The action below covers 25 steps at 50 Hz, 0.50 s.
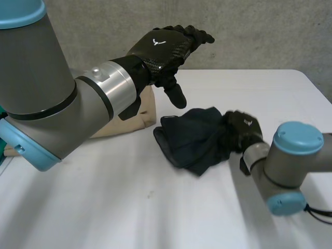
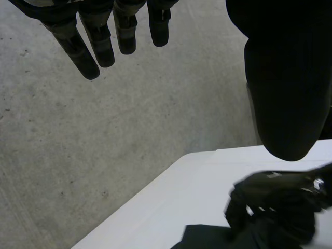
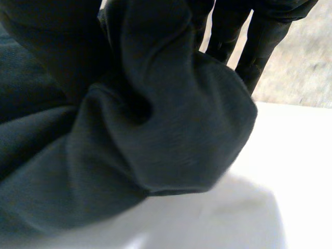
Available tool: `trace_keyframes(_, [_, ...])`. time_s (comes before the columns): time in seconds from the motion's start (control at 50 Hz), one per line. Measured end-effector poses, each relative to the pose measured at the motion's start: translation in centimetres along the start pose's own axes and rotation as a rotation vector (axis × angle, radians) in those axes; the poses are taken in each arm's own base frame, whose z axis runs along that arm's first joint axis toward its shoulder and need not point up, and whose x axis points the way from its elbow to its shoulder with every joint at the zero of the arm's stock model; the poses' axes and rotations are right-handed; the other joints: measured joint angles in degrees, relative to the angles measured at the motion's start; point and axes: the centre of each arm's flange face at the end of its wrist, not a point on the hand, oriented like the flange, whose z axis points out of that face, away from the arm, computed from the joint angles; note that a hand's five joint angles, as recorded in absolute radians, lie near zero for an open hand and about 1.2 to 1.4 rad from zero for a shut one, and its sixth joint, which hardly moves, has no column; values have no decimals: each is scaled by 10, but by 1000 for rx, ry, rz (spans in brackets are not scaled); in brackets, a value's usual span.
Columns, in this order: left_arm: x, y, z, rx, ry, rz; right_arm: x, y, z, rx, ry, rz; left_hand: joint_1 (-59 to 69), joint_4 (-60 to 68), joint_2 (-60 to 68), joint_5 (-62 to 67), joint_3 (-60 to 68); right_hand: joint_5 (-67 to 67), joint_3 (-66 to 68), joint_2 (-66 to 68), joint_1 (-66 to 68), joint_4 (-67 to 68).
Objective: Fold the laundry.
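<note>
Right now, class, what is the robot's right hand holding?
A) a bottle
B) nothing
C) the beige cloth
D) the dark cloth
D: the right hand has its fingers curled into the dark cloth at its edge; the beige cloth lies apart from that hand.

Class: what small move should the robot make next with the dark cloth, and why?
Probably lower the open left hand to the free edge of the dark cloth: it lies bunched on the table, pinched at one edge by the right hand alone.
</note>
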Motion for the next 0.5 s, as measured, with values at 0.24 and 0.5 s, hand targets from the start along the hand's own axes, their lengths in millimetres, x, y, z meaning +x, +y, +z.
trace_keyframes(0.24, [-5, 3, 1, 0, -7, -19, 93, -53, 93, 187, 275, 39, 0, 0, 0, 0, 0, 14, 0, 0, 12, 0])
trace_keyframes(0.5, [-7, 14, 6, -20, -5, -29, 215, -72, 137, 288, 563, 75, 0, 0, 0, 0, 0, 14, 4, 0, 12, 5])
